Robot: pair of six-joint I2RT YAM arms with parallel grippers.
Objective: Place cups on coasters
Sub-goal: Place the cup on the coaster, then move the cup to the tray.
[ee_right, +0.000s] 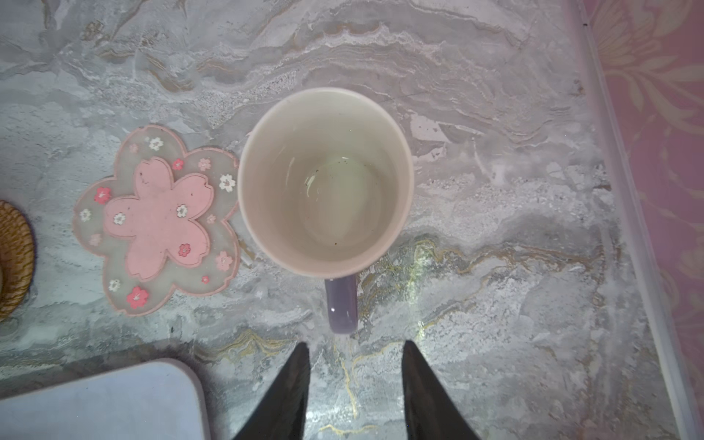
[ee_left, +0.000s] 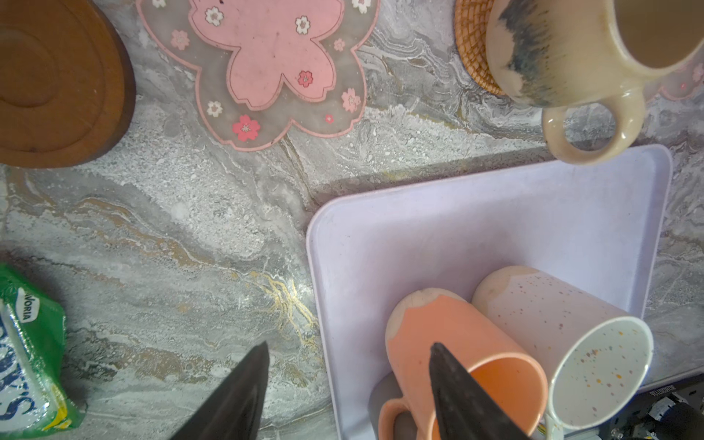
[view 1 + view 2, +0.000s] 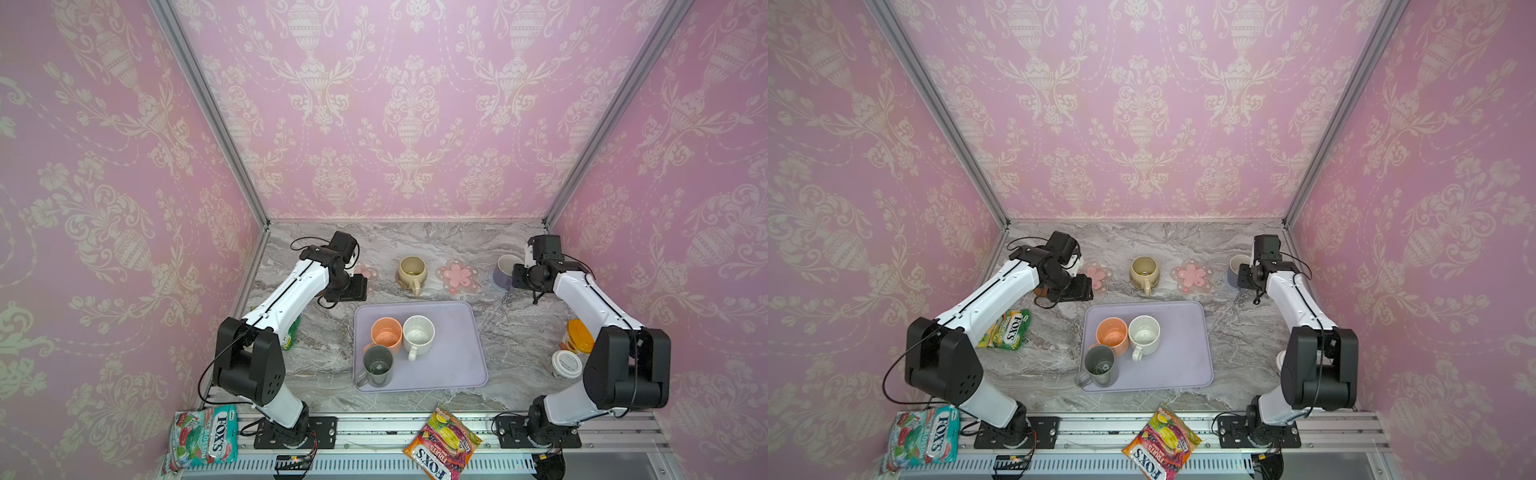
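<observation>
- The left wrist view is showing the left claw [image 2: 349, 344] released and empty, plus a brown coaster [image 2: 57, 84] that the arm is largely covering in both top views.
- It is also revealing the rattan coaster [image 2: 470, 49] under the beige mug [image 2: 564, 45].
- The right wrist view is showing the right claw [image 1: 356, 344] released and empty beside the handle of the lavender mug [image 1: 325, 179], upright at the counter's [image 1: 495, 266] right end.

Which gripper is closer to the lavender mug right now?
Right. The right gripper faces the lavender mug, just off its handle; the left gripper is far away, by the peach mug.
</observation>
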